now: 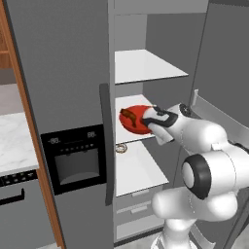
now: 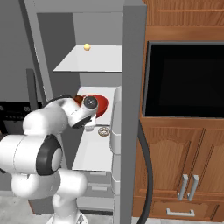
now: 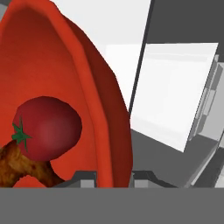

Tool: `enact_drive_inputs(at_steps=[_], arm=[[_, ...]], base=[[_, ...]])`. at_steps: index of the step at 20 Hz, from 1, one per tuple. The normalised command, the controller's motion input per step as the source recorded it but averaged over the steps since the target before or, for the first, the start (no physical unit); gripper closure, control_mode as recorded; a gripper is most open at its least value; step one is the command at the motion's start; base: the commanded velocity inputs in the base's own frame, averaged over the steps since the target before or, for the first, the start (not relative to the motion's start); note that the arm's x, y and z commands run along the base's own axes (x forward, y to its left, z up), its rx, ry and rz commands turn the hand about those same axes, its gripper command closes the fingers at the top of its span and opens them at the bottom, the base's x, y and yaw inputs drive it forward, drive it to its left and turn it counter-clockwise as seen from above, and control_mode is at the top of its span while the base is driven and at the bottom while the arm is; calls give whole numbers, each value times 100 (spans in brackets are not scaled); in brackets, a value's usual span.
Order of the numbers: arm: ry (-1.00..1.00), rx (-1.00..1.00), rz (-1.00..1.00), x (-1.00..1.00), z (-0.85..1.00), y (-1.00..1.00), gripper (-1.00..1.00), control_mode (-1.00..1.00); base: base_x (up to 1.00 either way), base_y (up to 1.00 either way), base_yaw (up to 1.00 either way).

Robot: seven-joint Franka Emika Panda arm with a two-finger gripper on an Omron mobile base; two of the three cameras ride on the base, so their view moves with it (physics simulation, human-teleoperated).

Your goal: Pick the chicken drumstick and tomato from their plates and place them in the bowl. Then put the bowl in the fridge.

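The glossy red bowl (image 1: pixel 137 117) sits at the middle white shelf of the open grey fridge (image 1: pixel 63 73), tilted rather than flat. Inside it lie the tomato (image 3: pixel 47 127) — round, dark red, with a green stem star — and the brown drumstick (image 3: pixel 19 168), touching just below it. The drumstick's dark end pokes over the bowl's left rim.

Even, flat rendered light, sharp throughout; white fridge shelves (image 1: pixel 146 65) glare brightest, and the bowl (image 3: pixel 57 83) shows soft shading inside.
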Motion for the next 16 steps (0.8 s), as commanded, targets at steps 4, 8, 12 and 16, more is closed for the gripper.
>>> enact_drive_inputs(at_steps=[4, 8, 12, 16], arm=[[0, 0, 0, 46, -17, 0, 100, -100], [3, 0, 2, 36, -24, 0, 100, -100], [2, 0, 3, 36, -22, 0, 100, -100], [1, 0, 4, 44, -21, 0, 100, -100]], base=[[0, 0, 0], [0, 0, 0], [0, 0, 0], [0, 0, 0]])
